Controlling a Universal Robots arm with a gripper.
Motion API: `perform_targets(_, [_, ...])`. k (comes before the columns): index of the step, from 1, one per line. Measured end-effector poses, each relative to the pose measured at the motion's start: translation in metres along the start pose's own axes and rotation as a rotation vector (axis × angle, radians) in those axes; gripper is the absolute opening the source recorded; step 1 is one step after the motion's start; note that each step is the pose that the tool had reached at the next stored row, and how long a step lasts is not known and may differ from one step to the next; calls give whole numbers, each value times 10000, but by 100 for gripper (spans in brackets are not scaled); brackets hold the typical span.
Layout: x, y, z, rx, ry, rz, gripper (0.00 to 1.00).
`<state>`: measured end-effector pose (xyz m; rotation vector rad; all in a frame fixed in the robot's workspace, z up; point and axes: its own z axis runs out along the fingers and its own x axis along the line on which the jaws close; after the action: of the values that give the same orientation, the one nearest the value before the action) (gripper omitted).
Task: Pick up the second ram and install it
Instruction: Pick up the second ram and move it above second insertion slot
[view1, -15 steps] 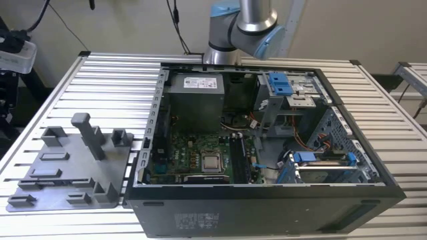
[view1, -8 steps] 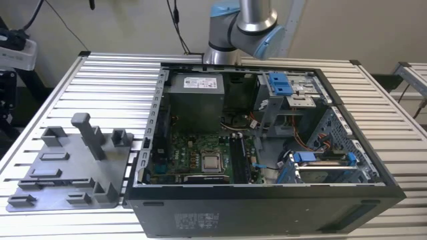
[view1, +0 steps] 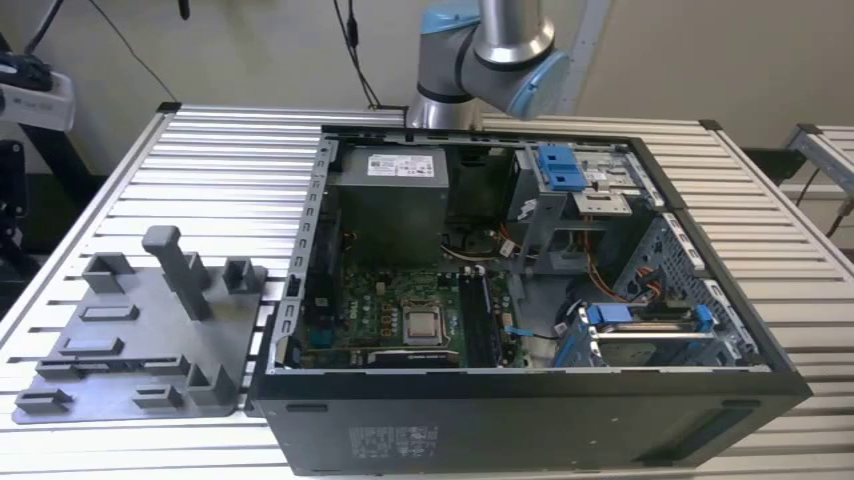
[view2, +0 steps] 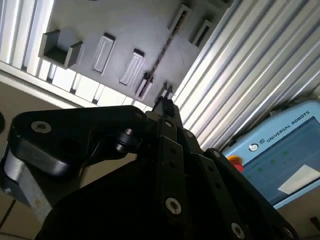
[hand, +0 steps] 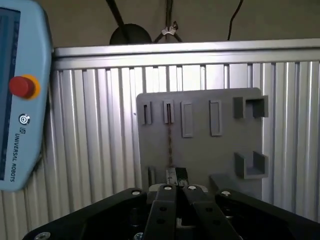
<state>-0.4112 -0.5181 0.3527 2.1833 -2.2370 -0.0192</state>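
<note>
The tool (hand: 177, 176) has its two fingers shut tight together and holds nothing. In both wrist views it hangs above one end of the second ram (hand: 169, 145). The second ram stands on its thin edge in a grey holder plate (hand: 210, 155), between two slots. The plate lies on the ribbed metal counter (view1: 227, 170), just beside the open computer case (view1: 534, 430).

The exterior view looks steeply down on the table (view1: 214, 150) from the side opposite the arm (view1: 487, 50), taking in the whole open computer case (view1: 534, 410). Both wrist views peer from close behind the gripper (hand: 176, 186) towards the distant grey holder plate (hand: 200, 150), which also lies at the exterior view's left.
</note>
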Motion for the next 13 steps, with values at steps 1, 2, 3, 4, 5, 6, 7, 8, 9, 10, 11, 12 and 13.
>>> perform_targets(1, [0,0,0,1,3,-174,11])
perform_targets(2, [0,0,1,1,7,-328,11])
perform_targets(3, [0,0,1,2,9,-458,11])
perform_targets(4, [0,0,0,2,12,-563,11])
perform_targets(5, [0,0,0,2,13,-611,11])
perform_targets(6, [0,0,0,3,13,-637,11])
perform_targets(7, [0,0,0,5,14,-659,11])
perform_targets(8, [0,0,1,12,13,-660,11])
perform_targets(9, [0,0,1,18,13,-661,11])
perform_targets(10, [0,0,0,23,14,-662,11])
perform_targets(11, [0,0,-1,29,15,-662,11])
perform_targets(12, [0,0,0,36,14,-662,11])
perform_targets(13, [0,0,0,43,14,-662,11])
